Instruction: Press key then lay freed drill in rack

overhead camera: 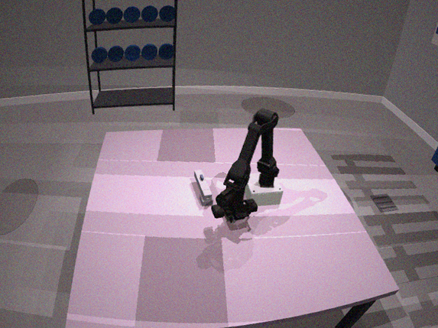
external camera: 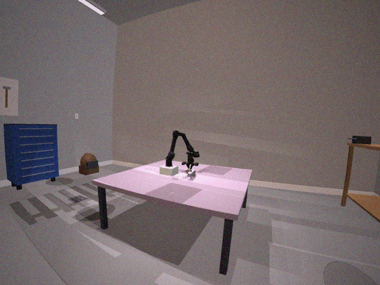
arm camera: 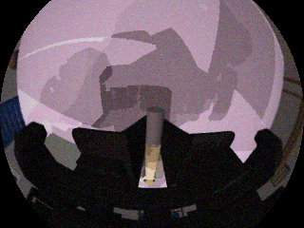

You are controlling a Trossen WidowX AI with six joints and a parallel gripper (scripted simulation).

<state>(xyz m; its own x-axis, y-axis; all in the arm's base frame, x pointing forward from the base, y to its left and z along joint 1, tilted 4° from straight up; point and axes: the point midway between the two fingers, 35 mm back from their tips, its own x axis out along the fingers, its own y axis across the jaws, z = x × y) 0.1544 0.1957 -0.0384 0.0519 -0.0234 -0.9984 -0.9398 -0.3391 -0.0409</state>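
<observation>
The drill [arm camera: 154, 127], a grey rod with a gold, stepped lower part, stands between the fingers in the wrist view. My gripper [arm camera: 152, 119] [overhead camera: 234, 217] [external camera: 189, 168] is shut on it, above the table. A low block in shadow, seemingly the rack [overhead camera: 239, 224] [arm camera: 138, 99], lies just beyond the fingers in the wrist view and under the gripper in the top view. The long pale holder [overhead camera: 202, 187] [external camera: 191, 173] with a small blue key [overhead camera: 201, 177] on top lies beside the gripper. Whether the drill touches the rack cannot be told.
The arm stands on a pale green-white base block [overhead camera: 266, 196] [external camera: 168, 170] close to the holder. All of these are on a pink table [overhead camera: 115, 264] [external camera: 129, 184] crossed by shadows. A shelf [overhead camera: 130, 65] and a blue cabinet [external camera: 33, 153] stand away from it.
</observation>
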